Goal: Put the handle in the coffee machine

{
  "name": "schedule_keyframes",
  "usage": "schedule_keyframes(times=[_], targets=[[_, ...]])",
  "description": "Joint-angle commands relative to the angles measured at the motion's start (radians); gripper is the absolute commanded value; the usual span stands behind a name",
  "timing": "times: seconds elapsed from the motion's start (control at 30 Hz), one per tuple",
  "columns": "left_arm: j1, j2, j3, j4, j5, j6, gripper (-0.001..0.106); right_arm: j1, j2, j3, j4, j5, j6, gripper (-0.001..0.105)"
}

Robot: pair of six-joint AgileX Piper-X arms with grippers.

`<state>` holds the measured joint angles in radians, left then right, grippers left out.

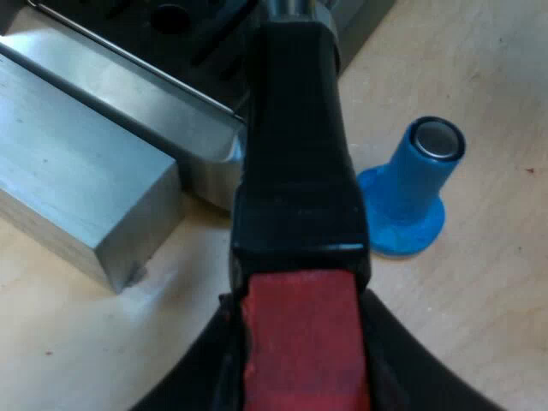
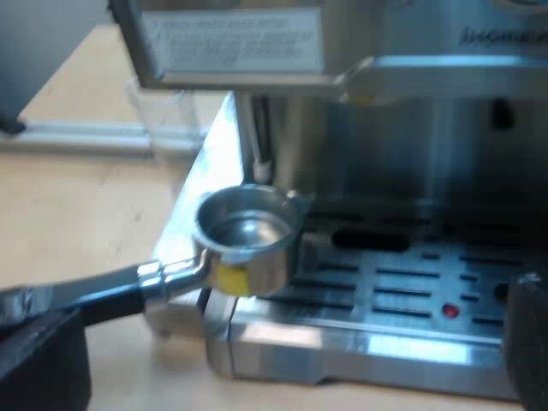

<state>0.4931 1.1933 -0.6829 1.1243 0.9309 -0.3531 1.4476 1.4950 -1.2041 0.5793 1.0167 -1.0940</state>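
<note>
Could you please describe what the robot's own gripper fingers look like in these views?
The left gripper has two smooth black fingers that curve in on either side of the red end of the handle. The right gripper has broader, blocky black fingers with rounded edges. No markings show on either.

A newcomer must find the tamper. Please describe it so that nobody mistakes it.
Start at the espresso machine. Beside its steel corner, on the wooden table, stands the tamper. It alone is blue, with a wide foot and shiny metal cap, unlike the dark red-ended handle nearby.
</note>
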Motion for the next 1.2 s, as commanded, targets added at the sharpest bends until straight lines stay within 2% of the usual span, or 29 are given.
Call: schedule_keyframes(times=[0.03,0.07,0.13,0.2,0.37,0.6,0.87,0.93,1.03,1.2], targets=[[-0.016,0.017,-0.032,-0.004,0.073,0.033,0.000,-0.008,-0.006,-0.008,-0.006,0.037,0.021,0.105],[-0.026,0.025,-0.038,-0.004,0.073,0.039,0.000,-0.009,-0.001,-0.008,-0.006,0.049,0.020,0.105],[-0.081,0.053,-0.064,-0.004,0.073,0.040,0.000,-0.013,0.024,-0.008,-0.006,0.168,0.015,0.105],[-0.111,0.066,-0.081,-0.006,0.073,0.040,0.000,-0.013,0.043,-0.008,-0.006,0.209,0.015,0.105],[-0.152,0.095,-0.101,-0.030,0.081,0.036,0.000,-0.013,0.089,-0.008,-0.037,0.197,0.018,0.105],[-0.165,0.180,-0.150,-0.053,0.155,-0.008,0.000,-0.013,0.130,-0.008,-0.124,0.200,0.018,0.105],[-0.242,0.222,-0.209,-0.059,0.156,-0.020,0.000,-0.013,0.141,-0.008,-0.149,0.200,0.018,0.105],[-0.255,0.222,-0.213,-0.088,0.156,-0.044,0.000,-0.013,0.141,-0.008,-0.149,0.200,0.018,0.105],[-0.266,0.222,-0.212,-0.163,0.160,-0.122,0.000,-0.013,0.141,-0.008,-0.149,0.200,0.018,0.105],[-0.266,0.222,-0.212,-0.249,0.172,-0.184,0.000,-0.013,0.141,-0.008,-0.149,0.200,0.018,0.105]])
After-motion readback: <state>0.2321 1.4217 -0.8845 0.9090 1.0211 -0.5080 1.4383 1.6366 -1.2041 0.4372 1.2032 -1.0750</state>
